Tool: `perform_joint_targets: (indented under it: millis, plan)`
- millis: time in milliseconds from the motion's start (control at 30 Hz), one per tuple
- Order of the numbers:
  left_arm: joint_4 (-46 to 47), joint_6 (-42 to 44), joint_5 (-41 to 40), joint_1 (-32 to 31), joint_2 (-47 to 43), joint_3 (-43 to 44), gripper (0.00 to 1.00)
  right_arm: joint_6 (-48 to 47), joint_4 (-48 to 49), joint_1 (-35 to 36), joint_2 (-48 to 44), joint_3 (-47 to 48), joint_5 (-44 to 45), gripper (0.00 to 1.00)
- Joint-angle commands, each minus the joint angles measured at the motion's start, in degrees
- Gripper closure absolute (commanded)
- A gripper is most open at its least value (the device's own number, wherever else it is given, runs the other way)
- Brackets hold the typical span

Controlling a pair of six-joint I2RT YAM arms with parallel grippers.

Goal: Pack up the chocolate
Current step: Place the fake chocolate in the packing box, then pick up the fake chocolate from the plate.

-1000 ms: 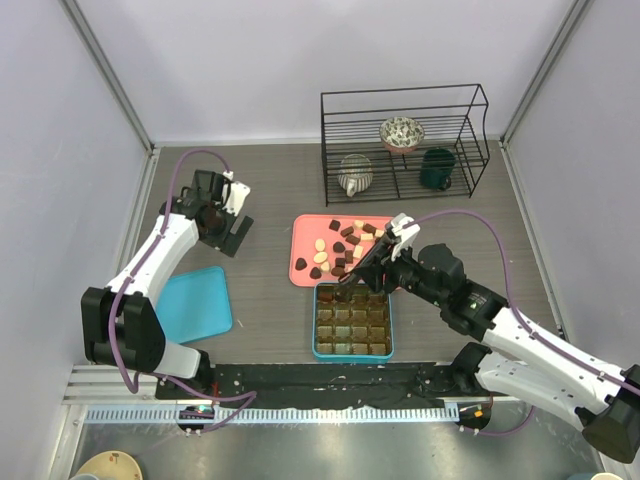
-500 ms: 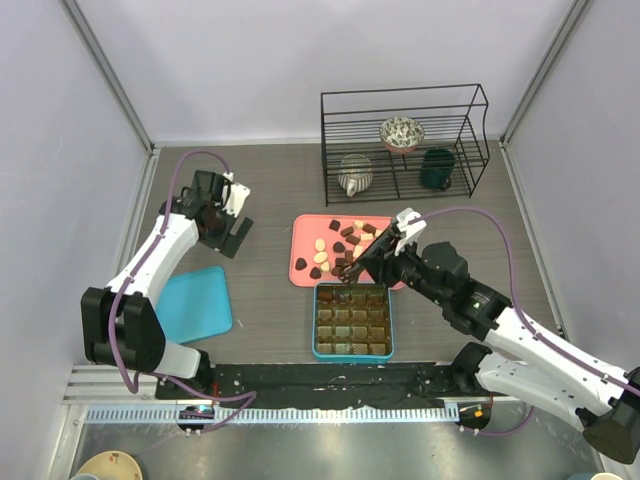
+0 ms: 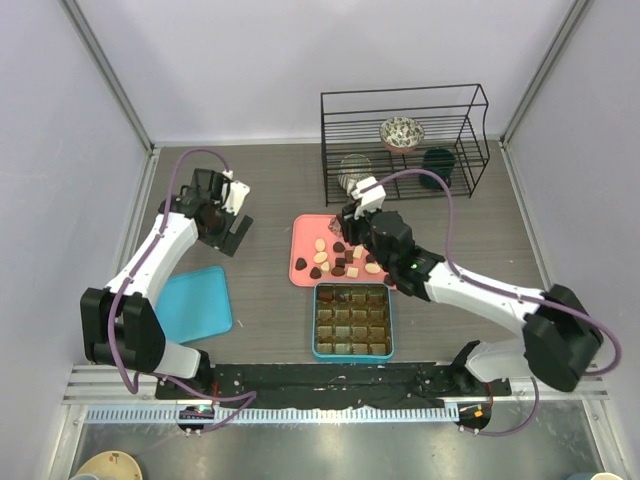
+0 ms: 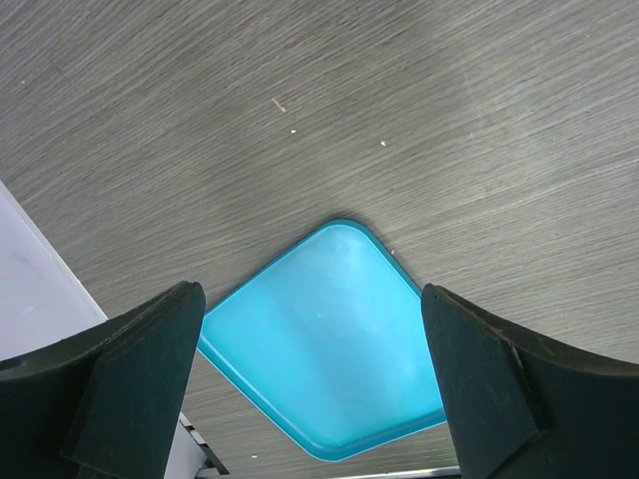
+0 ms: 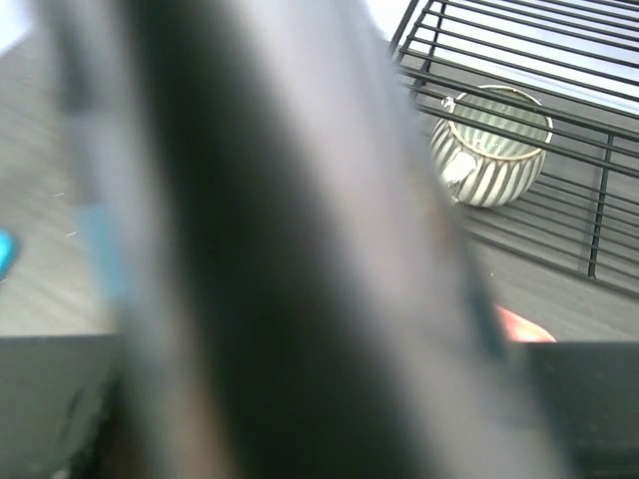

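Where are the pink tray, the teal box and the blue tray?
pink tray (image 3: 305, 232): top view, bare left part
teal box (image 3: 352, 353): top view, near rim
blue tray (image 4: 329, 339): left wrist view, its middle

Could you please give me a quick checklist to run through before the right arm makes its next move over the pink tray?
1. Chocolate pieces lie on the pink tray, ready to pick: ok.
2. Teal box sits uncovered at the tray's near edge: ok.
3. Right gripper is above the tray; holding a piece or not: cannot tell, its wrist view is blurred.
4. Left gripper open, empty, away from the tray: ok.
5. Teal lid lies flat, apart from the box: ok.
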Motion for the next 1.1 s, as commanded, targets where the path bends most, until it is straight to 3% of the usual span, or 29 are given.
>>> perform_joint_targets:
  millis: [0, 500, 1067]
  plan:
    - [0.0, 0.5, 0.0, 0.0, -1.2, 1.6, 0.05, -2.7, 12.2, -1.4, 6.8, 5.2, 4.3, 0.65]
    - [0.2, 1.3, -1.0, -0.1, -1.1, 0.9, 0.05, -2.7, 17.4, -4.0, 17.3, 8.2, 3.3, 0.52]
    - [0.8, 2.2, -2.0, -0.1, -1.5, -0.1, 0.05, 0.5, 17.6, -4.6, 20.6, 6.8, 1.0, 0.51]
